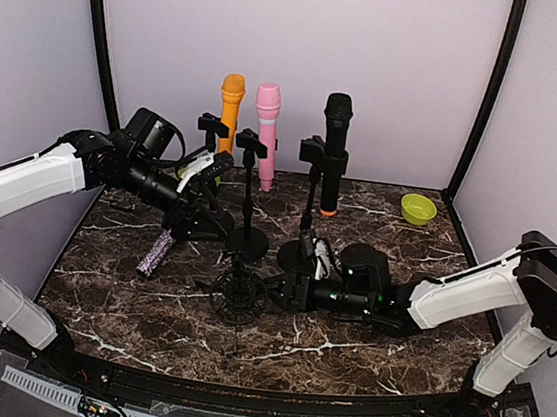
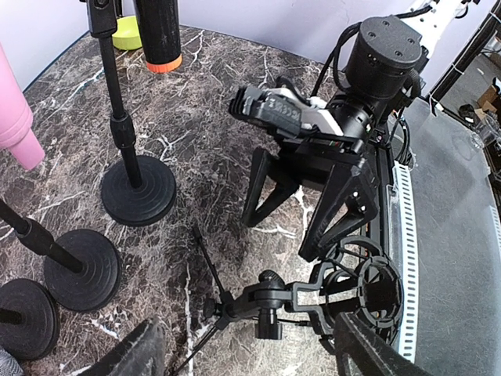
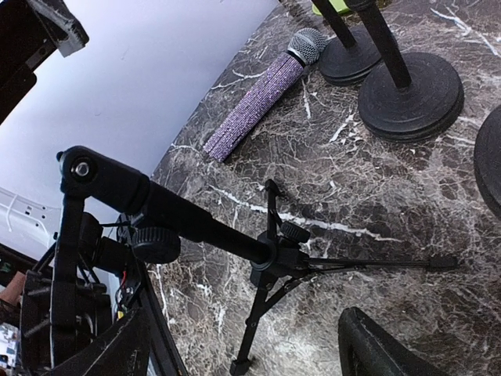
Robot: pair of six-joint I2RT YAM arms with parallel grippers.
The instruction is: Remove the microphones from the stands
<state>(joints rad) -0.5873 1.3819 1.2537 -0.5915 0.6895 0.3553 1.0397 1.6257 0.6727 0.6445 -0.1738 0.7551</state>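
Observation:
Three microphones sit upright in stands at the back: orange (image 1: 231, 103), pink (image 1: 265, 132) and black with an orange ring (image 1: 333, 149). A purple glitter microphone (image 1: 156, 252) lies flat on the table; it also shows in the right wrist view (image 3: 258, 102). A small tripod stand with a shock mount (image 1: 238, 295) stands in front, its mount empty (image 2: 368, 286). My left gripper (image 1: 201, 222) is open and empty above the round stand bases. My right gripper (image 1: 284, 292) is open and empty, above the table beside the tripod stand (image 3: 274, 254).
A green bowl (image 1: 418, 207) sits at the back right. Round black stand bases (image 2: 138, 192) cluster in the middle of the marble table (image 1: 363, 354). A clip stand (image 1: 252, 150) rises just in front of the pink microphone. Walls close in on three sides.

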